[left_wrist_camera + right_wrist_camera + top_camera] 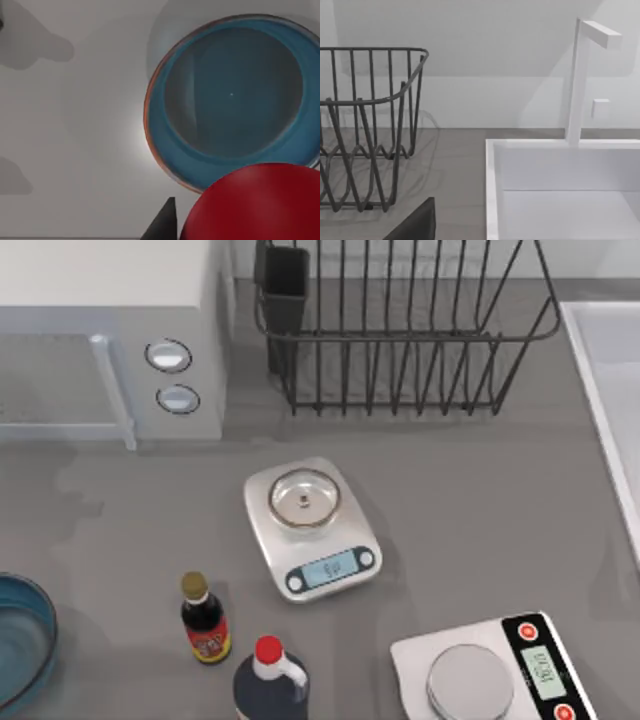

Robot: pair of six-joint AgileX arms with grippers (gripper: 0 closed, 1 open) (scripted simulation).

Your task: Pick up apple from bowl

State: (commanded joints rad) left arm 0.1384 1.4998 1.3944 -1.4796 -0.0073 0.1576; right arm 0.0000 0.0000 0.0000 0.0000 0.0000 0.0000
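Beyond our right jaws, a wire rack (370, 130) and a white sink (560, 190) with faucet (577, 80) sit on the desk (455, 170).

Left gripper's dark, pointed, wedge-shaped fingertip (165, 222), matte black, right gripper's dark grey slanted fingertip (417, 225), flat-faced, plain, no markings or cables

On the bench (480, 530) stand two scales (312, 528) (497, 668), each with one round steel plate and one display, and two bottles: one small sauce bottle (204, 620) with an olive cap and one dark bottle (269, 680) with a red cap. There is one blue bowl (22, 640), one apple (255, 205), one wire rack (400, 330), one microwave (110, 330) with two knobs, and one white sink (565, 190) with one faucet (580, 80).
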